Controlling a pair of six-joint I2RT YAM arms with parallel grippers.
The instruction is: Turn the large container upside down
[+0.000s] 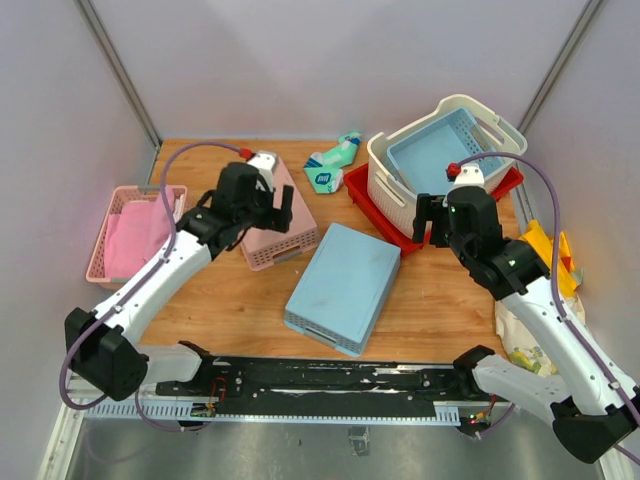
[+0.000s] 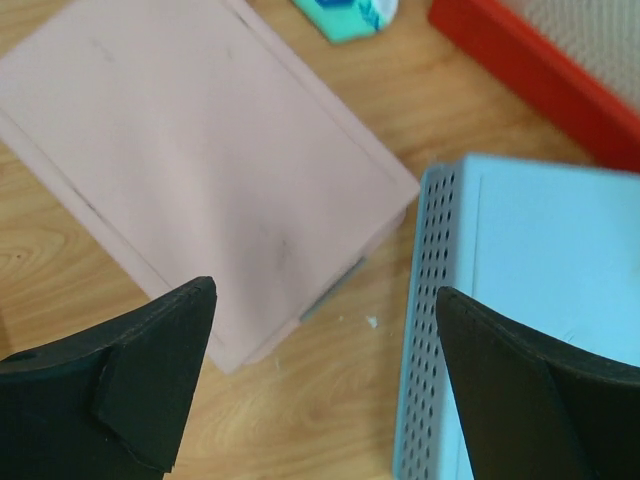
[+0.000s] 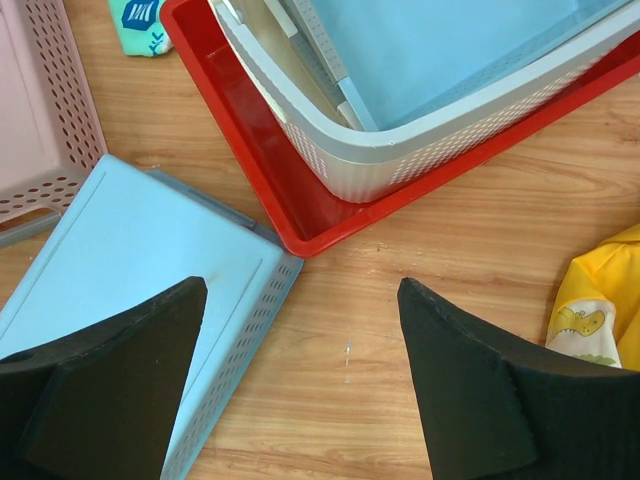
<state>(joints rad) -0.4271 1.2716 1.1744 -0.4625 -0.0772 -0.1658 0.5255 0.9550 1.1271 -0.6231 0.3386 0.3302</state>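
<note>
The large container (image 1: pixel 392 192) is a cream perforated basket standing upright in a red tray (image 1: pixel 383 214) at the back right, with a blue basket (image 1: pixel 437 160) nested inside it. In the right wrist view its ribbed wall (image 3: pixel 420 150) rises from the red tray (image 3: pixel 270 190). My right gripper (image 1: pixel 436 216) hovers open just in front of the tray's near edge, and the right gripper (image 3: pixel 302 285) has only bare wood between its fingers. My left gripper (image 1: pixel 270 206) is open over an overturned pink basket (image 1: pixel 285 238). The left gripper (image 2: pixel 325 290) holds nothing.
An overturned blue basket (image 1: pixel 343 285) lies mid-table, between both arms. A pink basket (image 1: pixel 130 230) holding pink cloth sits at the left edge. A teal packet (image 1: pixel 333 165) lies at the back. A yellow item (image 1: pixel 545 250) and a printed bag lie at the right.
</note>
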